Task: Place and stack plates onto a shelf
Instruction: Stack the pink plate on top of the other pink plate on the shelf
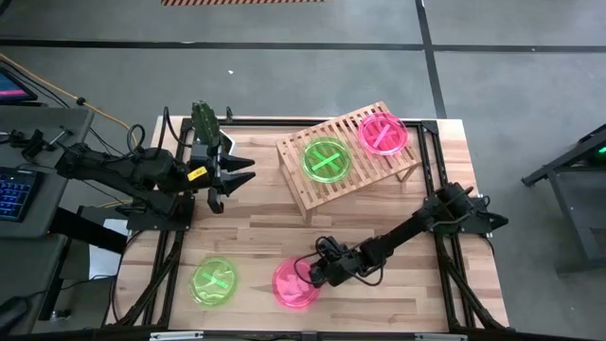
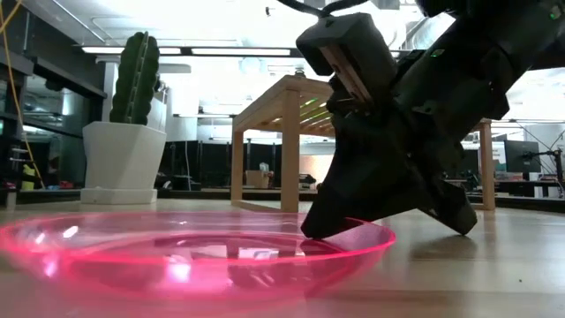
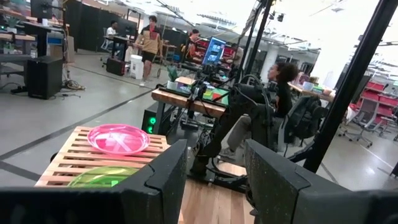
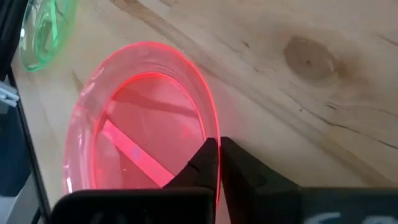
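A pink plate (image 1: 292, 284) lies near the table's near edge, with my right gripper (image 1: 312, 275) shut on its right rim. It fills the low view as the pink plate (image 2: 177, 252). A green plate (image 1: 215, 280) lies flat to its left. The slatted wooden shelf (image 1: 312, 194) stands on its legs at the far right. It carries a green plate (image 1: 326, 159) and a pink plate (image 1: 383, 132) side by side. My left gripper (image 1: 232, 180) is open and hovers left of the shelf, touching nothing. The left wrist view shows its open fingers (image 3: 168, 180) facing the shelf. My right gripper pinches the pink plate's rim (image 4: 210, 127) on its right side, one finger inside the plate and one outside. The fingers (image 2: 322, 225) slant down from the table's right. The plate's bottom rests on the table.
A potted cactus (image 1: 204, 118) stands at the table's far left edge, just behind my left gripper. A black frame (image 1: 431, 133) runs around the tabletop. Bare wood lies between the shelf and the two near plates. People sit and stand in the room beyond the table.
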Tool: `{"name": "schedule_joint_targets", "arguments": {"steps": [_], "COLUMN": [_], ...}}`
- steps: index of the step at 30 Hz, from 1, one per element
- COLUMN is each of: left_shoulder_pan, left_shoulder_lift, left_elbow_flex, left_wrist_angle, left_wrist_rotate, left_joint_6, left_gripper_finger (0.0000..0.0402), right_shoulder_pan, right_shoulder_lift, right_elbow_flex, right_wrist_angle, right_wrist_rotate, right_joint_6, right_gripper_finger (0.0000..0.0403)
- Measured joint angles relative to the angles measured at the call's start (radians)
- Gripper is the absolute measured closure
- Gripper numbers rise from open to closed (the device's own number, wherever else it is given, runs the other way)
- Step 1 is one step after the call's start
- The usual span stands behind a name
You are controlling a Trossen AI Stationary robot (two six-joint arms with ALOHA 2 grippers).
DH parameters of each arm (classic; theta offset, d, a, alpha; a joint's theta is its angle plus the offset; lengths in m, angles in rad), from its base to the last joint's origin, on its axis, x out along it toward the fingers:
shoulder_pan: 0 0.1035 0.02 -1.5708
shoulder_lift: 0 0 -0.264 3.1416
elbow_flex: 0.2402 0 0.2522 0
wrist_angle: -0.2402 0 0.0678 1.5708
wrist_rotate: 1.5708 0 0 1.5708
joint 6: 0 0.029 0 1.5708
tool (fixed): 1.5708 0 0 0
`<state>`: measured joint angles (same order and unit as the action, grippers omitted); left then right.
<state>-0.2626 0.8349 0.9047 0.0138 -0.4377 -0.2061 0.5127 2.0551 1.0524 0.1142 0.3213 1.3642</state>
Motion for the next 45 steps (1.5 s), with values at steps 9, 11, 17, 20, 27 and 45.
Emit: {"name": "schedule_joint_targets", "arguments": {"steps": [9, 11, 17, 20, 27, 45], "left_shoulder_pan": [0.000, 0.000, 0.000, 0.000, 0.000, 0.000], "left_shoulder_lift": [0.000, 0.000, 0.000, 0.000, 0.000, 0.000], "left_elbow_flex": [0.000, 0.000, 0.000, 0.000, 0.000, 0.000], "left_wrist_angle": [-0.002, -0.002, -0.002, -0.002, -0.002, -0.001], "left_wrist_rotate": [0.000, 0.000, 0.000, 0.000, -0.002, -0.020], "left_joint_6": [0.021, 0.025, 0.025, 0.026, 0.036, 0.053], "left_gripper_finger": [0.0253, 0.0253, 0.0253, 0.0253, 0.0253, 0.0253], "right_shoulder_pan": [-0.079, -0.106, -0.174, -0.190, -0.192, -0.535], "right_shoulder_lift": [-0.049, -0.066, -0.097, -0.101, -0.194, -1.056], "right_elbow_flex": [-0.020, -0.056, -0.242, -0.318, -0.370, -0.274], "right_wrist_angle": [0.098, 0.199, 0.642, 0.876, 1.210, 0.103], "right_wrist_rotate": [-0.184, -0.233, -0.344, -0.381, -0.412, -0.112], "right_joint_6": [-0.120, -0.149, -0.119, -0.074, -0.069, -0.319], "right_gripper_finger": [0.0403, 0.0403, 0.0403, 0.0403, 0.0403, 0.0403]}}
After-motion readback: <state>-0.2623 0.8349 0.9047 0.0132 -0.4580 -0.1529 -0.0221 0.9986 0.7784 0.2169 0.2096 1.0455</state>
